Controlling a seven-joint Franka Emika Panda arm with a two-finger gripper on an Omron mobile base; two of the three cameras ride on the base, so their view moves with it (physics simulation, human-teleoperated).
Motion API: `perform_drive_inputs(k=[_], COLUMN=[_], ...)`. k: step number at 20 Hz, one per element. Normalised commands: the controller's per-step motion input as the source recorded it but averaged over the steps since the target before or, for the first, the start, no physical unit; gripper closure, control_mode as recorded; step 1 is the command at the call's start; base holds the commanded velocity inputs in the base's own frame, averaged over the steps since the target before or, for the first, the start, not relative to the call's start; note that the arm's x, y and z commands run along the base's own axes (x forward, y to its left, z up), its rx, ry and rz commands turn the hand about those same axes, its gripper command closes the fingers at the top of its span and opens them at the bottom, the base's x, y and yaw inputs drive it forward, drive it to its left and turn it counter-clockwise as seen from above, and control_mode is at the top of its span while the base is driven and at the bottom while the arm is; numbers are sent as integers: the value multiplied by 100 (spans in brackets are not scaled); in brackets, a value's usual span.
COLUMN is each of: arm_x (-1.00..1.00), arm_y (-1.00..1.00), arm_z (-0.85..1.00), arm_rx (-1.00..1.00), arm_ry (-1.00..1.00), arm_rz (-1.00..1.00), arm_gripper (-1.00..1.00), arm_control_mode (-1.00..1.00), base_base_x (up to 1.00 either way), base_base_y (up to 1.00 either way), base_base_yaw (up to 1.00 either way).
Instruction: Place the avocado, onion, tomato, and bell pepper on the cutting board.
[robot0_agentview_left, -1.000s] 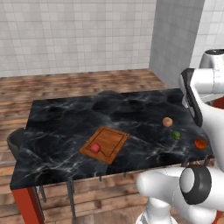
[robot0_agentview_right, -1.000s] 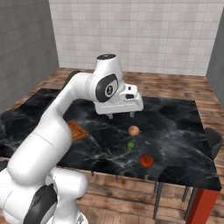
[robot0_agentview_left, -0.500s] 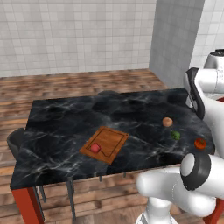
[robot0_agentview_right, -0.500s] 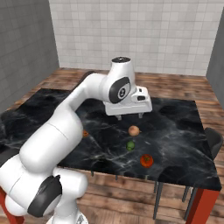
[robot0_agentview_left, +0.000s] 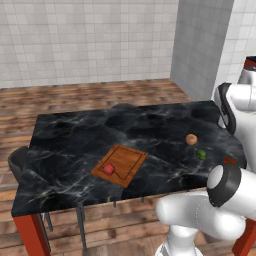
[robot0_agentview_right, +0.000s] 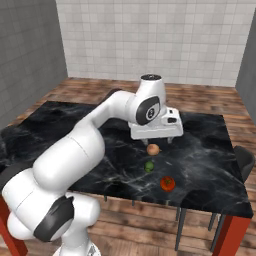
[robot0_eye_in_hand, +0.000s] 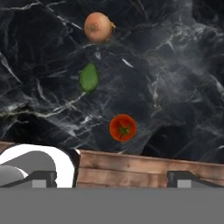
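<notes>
In the right base view my gripper (robot0_agentview_right: 152, 139) hangs open and empty just above the black marble table (robot0_agentview_right: 210, 150), right behind the pale tan onion (robot0_agentview_right: 153, 149). Nearer the front edge lie the green avocado (robot0_agentview_right: 149, 166) and the red tomato (robot0_agentview_right: 167, 183). The hand view looks down on the onion (robot0_eye_in_hand: 98, 27), the avocado (robot0_eye_in_hand: 89, 78) and the tomato (robot0_eye_in_hand: 123, 127) in a loose line, none between the fingertips (robot0_eye_in_hand: 43, 177). In the left base view the wooden cutting board (robot0_agentview_left: 125, 160) carries the red bell pepper (robot0_agentview_left: 109, 169), with onion (robot0_agentview_left: 191, 139) and avocado (robot0_agentview_left: 201, 154) far to its right.
A dark chair (robot0_agentview_left: 20, 160) stands at the table's left end and another chair (robot0_agentview_right: 243, 157) at its right end. The tomato (robot0_agentview_left: 230, 161) sits close to the table's front edge, by my own arm. Wooden floor lies beyond that edge.
The arm has swung rightward and lower across the table, bringing the hand from mid-table to just above the onion. The jaws stayed open. The produce has not moved.
</notes>
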Motion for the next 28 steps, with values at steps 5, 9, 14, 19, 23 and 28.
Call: perform_drive_inputs(k=[5,9,14,19,23,28], arm_x=[12,19,20,12,2,1], arm_y=[-14,-8,-11,-11,-15,-13], arm_z=[-14,-5,-11,-13,-11,-9], arm_rx=[4,7,8,4,2,2], arm_ry=[0,0,1,6,5,5], arm_rz=[0,0,-4,-5,-3,-2], arm_gripper=[-100,-100,-100,-100,-100,-100], arm_control_mode=[-100,-100,-100,-100,-100,-100], base_base_x=[0,0,0,0,0,0], base_base_y=[0,0,0,0,0,0], base_base_yaw=[0,0,0,0,0,0])
